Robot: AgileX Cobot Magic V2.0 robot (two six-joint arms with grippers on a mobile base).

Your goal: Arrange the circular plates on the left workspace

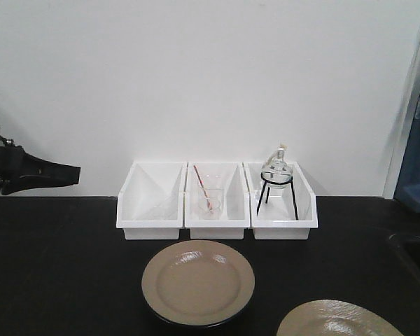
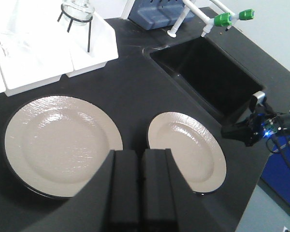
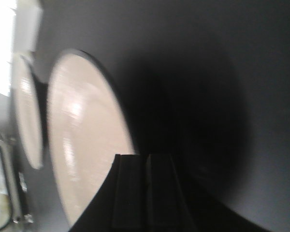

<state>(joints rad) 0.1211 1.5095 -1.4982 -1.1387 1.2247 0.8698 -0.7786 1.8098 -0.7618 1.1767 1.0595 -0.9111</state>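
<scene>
Bright even light, glare on plate (image 2: 58,142), right wrist view dim, blurred

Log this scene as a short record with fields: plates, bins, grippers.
plates: left plate and right plate flat on the countertop, apart
bins: three white bins in a row behind them; middle holds a beaker, right a flask on a stand
left gripper: shut, holding nothing
right gripper: shut, holding nothing

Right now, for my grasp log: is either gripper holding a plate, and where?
Nothing held: left gripper and right gripper shut, empty; plates lie on countertop.
</scene>
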